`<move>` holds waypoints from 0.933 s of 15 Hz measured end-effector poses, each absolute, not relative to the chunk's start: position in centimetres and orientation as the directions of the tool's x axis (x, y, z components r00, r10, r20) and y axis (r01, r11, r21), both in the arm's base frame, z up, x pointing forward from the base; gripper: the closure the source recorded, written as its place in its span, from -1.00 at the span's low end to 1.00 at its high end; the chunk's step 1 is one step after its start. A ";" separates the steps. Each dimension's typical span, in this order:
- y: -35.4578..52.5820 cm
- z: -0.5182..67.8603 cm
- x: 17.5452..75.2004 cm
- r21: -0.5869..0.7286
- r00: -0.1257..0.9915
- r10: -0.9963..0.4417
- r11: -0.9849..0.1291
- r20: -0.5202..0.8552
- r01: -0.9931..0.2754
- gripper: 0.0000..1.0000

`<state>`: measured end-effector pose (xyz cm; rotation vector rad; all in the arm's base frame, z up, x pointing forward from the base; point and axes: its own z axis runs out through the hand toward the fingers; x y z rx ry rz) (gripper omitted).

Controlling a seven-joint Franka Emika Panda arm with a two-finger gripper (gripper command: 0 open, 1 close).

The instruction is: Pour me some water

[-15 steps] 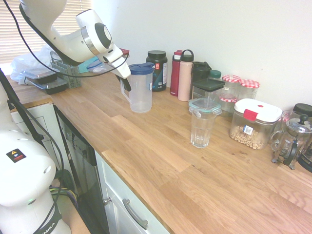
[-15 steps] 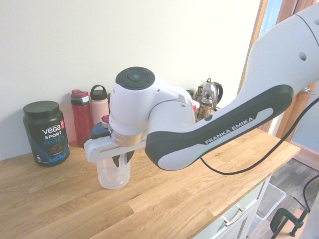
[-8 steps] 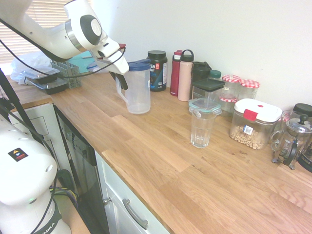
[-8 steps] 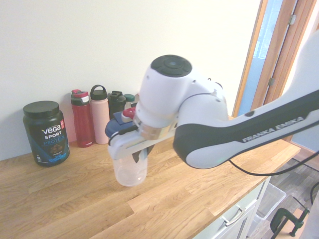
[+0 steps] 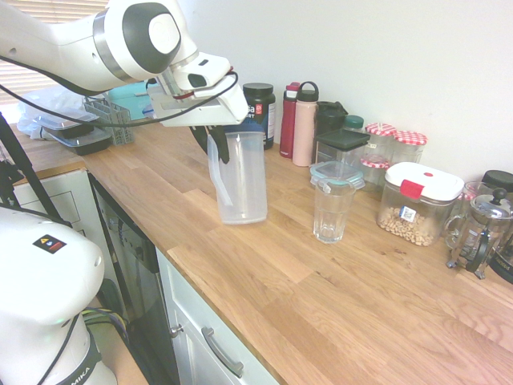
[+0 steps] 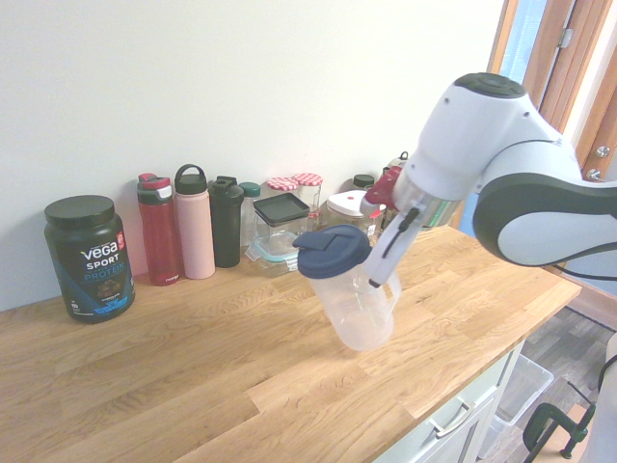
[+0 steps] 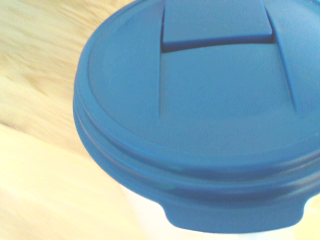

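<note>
1. The wooden bench (image 5: 337,313) is bare along its near edge.
2. A clear plastic jug with a blue lid (image 5: 238,178) is carried just above the bench by its handle, on which the hand (image 5: 215,138) is closed; in the second exterior view the jug (image 6: 353,297) is tilted.
3. A clear ribbed drinking glass (image 5: 331,210) stands upright just beyond the jug, near it but apart.
4. It is judged that the jug should be brought beside the glass, its spout lined up over the rim, then tipped slowly so nothing is spilled.
5. Bottles and jars are ranged along the wall; they should be kept clear of.
</note>
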<state>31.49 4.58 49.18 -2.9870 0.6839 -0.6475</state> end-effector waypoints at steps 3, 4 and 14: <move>-2.7 52.2 28.6 -0.154 0.838 -0.420 -0.908 0.349 -0.390 1.00; -4.6 52.4 27.3 -0.166 0.837 -0.427 -0.904 0.341 -0.394 1.00; -20.1 49.2 21.9 -0.279 0.822 -0.463 -0.880 0.332 -0.383 1.00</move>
